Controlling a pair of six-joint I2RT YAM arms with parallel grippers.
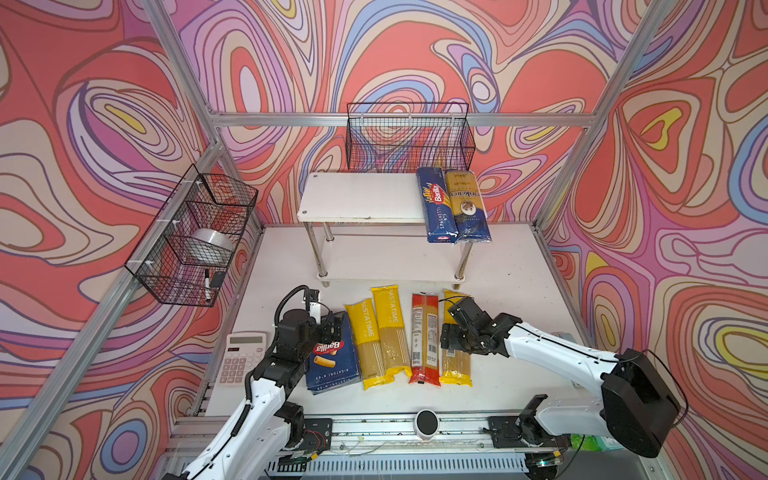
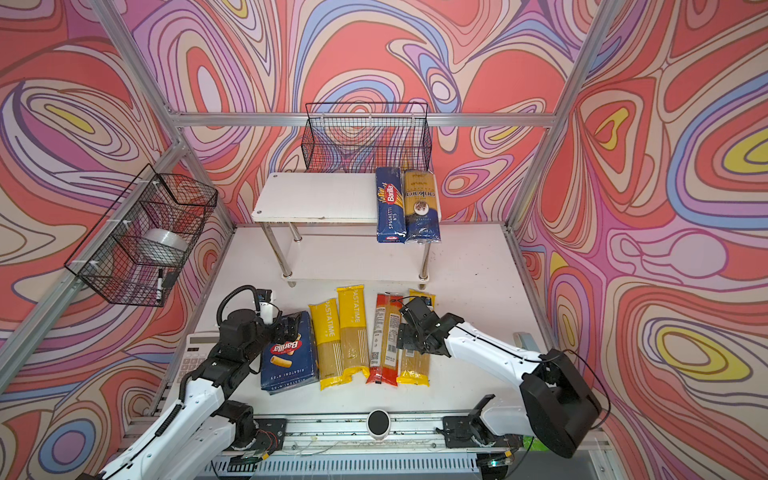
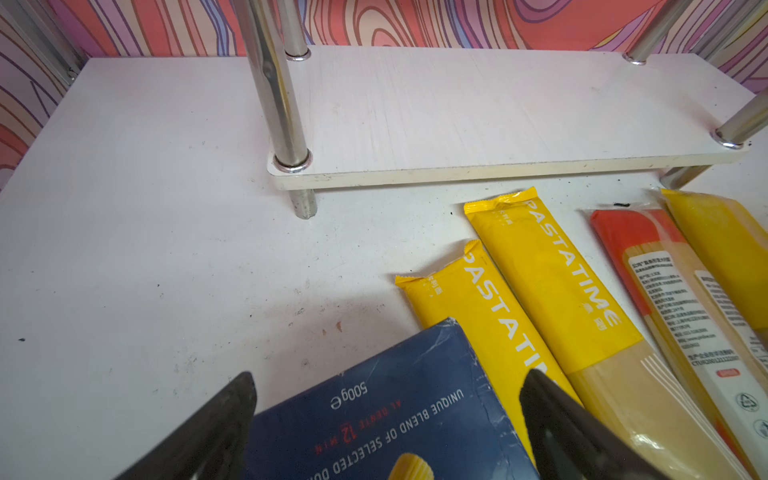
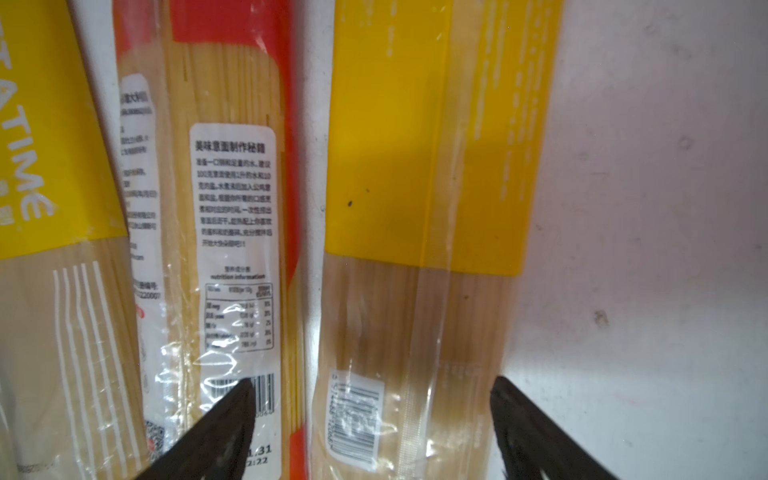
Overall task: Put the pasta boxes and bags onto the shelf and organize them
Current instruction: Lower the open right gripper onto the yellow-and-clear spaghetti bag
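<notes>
We open in both top views: the shelf (image 1: 357, 197) stands centre back on the white surface (image 1: 513, 299). At the right end of its upper board the spaghetti box (image 1: 435, 203) lies flat. The gold-and-navy bag (image 1: 466, 205) touches its right side, and both stick out over the front edge.

In the lower middle of the frame, in front of the shelf, a row lies on the surface. We have the rigatoni box (image 1: 332, 368) at the left, then the first yellow bag (image 1: 365, 345) touching the second yellow bag (image 1: 390, 332). Next comes the red bag (image 1: 424, 336), and the third yellow bag (image 1: 457, 368) sits just beside it, partly under the right arm.

On the left, the left claw (image 3: 388, 374) sits over the upper end of the rigatoni box. In the left wrist view its jaws are spread wide, one finger on each side of the box, and the box lies flat.

Over to the right, the right claw (image 4: 374, 382) hovers over the middle of the third yellow bag. Its jaws are wide too and hold nothing. In the right wrist view one fingertip hangs over the red bag's barcode label, the other over bare surface past the yellow bag's far edge. A thin strip of surface shows between those two bags.
</notes>
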